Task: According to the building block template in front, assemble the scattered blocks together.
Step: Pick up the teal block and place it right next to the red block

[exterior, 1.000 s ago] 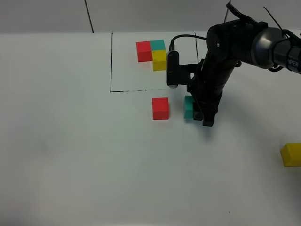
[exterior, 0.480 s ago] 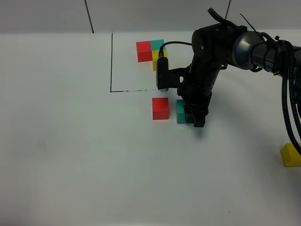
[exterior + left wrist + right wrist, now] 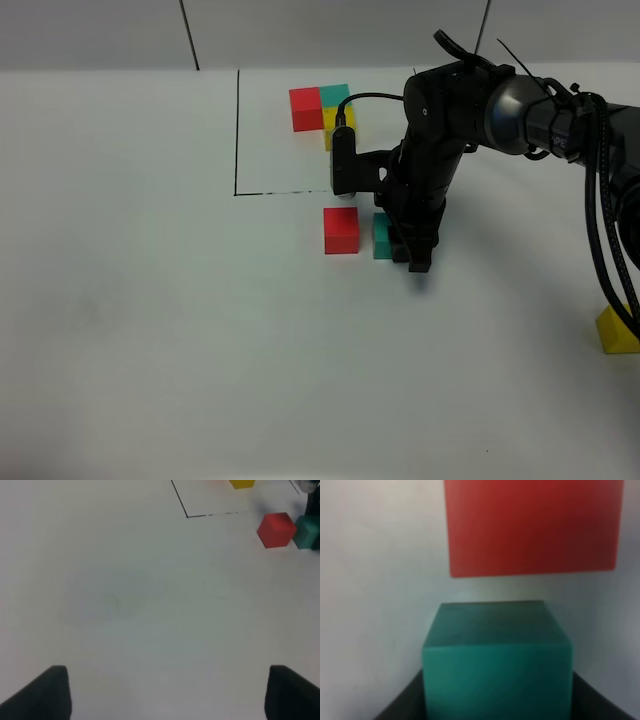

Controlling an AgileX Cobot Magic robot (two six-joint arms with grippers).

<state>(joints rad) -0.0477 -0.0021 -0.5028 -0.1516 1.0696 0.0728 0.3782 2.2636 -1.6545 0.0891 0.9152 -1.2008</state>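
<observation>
So here's where it stands: the right pincer is down on the tabletop with its jaws clamped on the teal cube. In the right wrist view the teal cube fills the foreground with the red cube dead ahead of it, so pincer, teal and red line up in a row. From the high camera, red is just to the left of teal with a thin sliver of tabletop between them, so they're close but not touching as far as I can see. That line is the whole game, I reckon: a shove along it toward red should close the gap, and if the push is off-centre the teal one will probably twist instead of seating flush. The building block template inside the drawn black frame has red and teal side by side with yellow tucked in front of teal, so this pairing looks right. The yellow cube is way off at the right edge, well apart from the others and much nearer the right arm. The left pincer hovers over bare tabletop with its jaws apart, holding nothing.
</observation>
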